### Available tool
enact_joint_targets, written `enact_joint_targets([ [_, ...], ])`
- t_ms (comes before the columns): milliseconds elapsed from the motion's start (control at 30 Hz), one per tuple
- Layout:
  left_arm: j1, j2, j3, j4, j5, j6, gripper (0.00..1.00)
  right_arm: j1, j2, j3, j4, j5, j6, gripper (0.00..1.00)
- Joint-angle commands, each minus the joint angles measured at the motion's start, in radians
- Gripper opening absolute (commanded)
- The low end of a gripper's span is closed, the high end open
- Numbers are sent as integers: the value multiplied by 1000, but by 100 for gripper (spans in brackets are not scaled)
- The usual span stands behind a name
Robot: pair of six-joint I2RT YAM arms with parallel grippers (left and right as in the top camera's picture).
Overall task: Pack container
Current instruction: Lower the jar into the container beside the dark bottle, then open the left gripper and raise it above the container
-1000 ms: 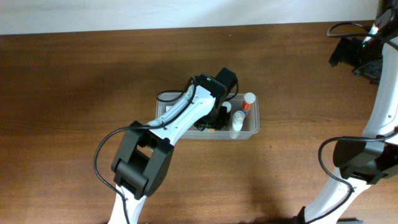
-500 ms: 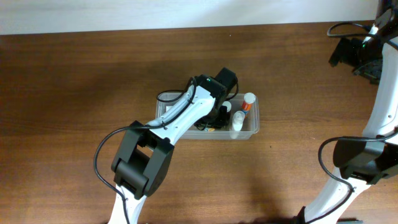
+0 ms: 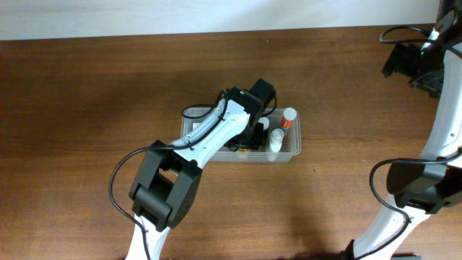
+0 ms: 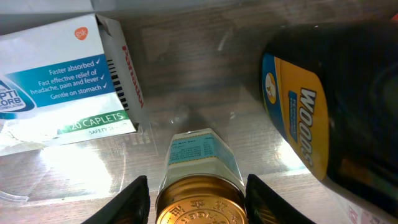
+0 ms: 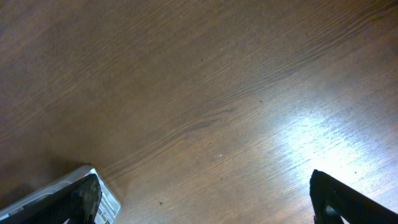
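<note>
Clear plastic container [image 3: 297, 139] at mid-table, left arm [image 3: 216, 133] reaching down into it. Left gripper [image 4: 198, 198] straddling a gold-capped bottle [image 4: 199, 155] upright on the container floor, fingers [image 4: 134, 200] just beside the cap on each side; gripping or just clear, cannot tell. Right gripper [image 5: 205, 202] spread wide over bare table [image 5: 205, 93], holding nothing, well apart from the container.

Judged step: setting the bottle down among items already packed. Next move, by judgement: open fully, then lift straight up (no sideways drift, with box and dark bottle close by).

Legible on the white box [image 4: 56, 74]: "Faster absorbed", "Fast effective relief of headache, pain and fever", "Gentle on stomach", "20 CAPLETS", a gsk mark. On the dark bottle [image 4: 323, 106]: yellow "WOODS". Small print on the gold-capped bottle too fine to read.
</note>
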Motion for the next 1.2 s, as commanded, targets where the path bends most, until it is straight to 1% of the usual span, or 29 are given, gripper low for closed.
enact_joint_targets([
  [0, 0, 2, -18, -5, 0, -9, 49, -1, -30, 10, -5, 12, 1, 98],
  [200, 0, 1, -17, -5, 0, -8, 49, -1, -30, 10, -5, 12, 1, 98],
  [267, 5, 1, -9, -16, 0, -8, 45, -1, -30, 10, -5, 12, 1, 98],
  [367, 19, 1, 29, -58, 0, -4, 44, -1, -30, 10, -5, 12, 1, 98],
  [467, 42, 1, 107, -121, 0, 14, 44, -1, -30, 10, -5, 12, 1, 98],
  [533, 60, 1, 177, -166, 0, 30, 47, -1, -30, 10, -5, 12, 1, 98],
  [633, 92, 1, 298, -232, 0, 33, 60, -1, -30, 10, -5, 12, 1, 98],
  [667, 101, 1, 336, -248, 3, 34, 61, -1, -30, 10, -5, 12, 1, 98],
  [800, 115, 1, 417, -281, 53, 67, 59, -1, -30, 10, -5, 12, 1, 98],
  [1167, 106, 2, 403, -311, 26, 66, 60, -1, -30, 10, -5, 11, 1, 98],
])
